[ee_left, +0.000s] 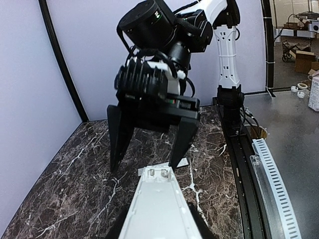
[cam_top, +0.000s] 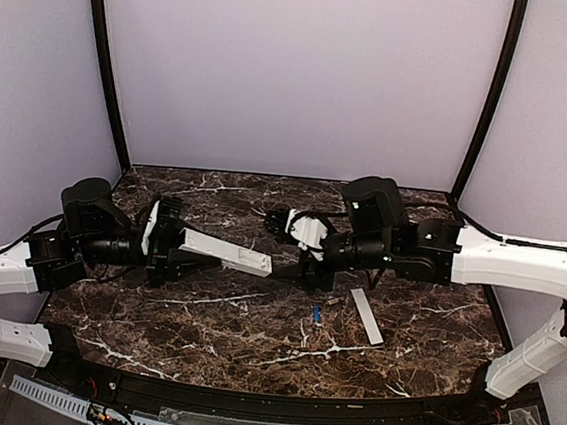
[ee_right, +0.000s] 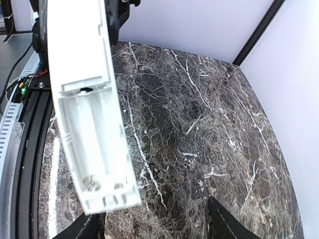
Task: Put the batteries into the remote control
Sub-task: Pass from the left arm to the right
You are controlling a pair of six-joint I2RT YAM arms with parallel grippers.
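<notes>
Remote control [cam_top: 227,255] is up off the marble table [cam_top: 152,325], clamped at its near end in my left pincer [cam_top: 175,244] and held out level toward the middle, cover off and compartment facing up. My right wrist camera looks straight down into that compartment [ee_right: 94,134]: both bays bare, contact springs showing at the far end, nothing loaded yet. My right pincer [ee_left: 144,165] hangs just past the remote's open end, jaws apart, nothing between them. So I judge we're at the very start of the loading step: remote presented, cells not yet fetched. A small blue battery [cam_top: 315,314] lies on the table below and to the right of my right pincer, and from here I can't tell whether that's one cell or two end to end. The grey-white cover strip [cam_top: 366,315] lies just beside it, slanted, apart from it. Next move, as I read it, is to bring the right pincer to the remote's free end and close on it. My left just has to hold the remote steady until the right grips it, then let go.
</notes>
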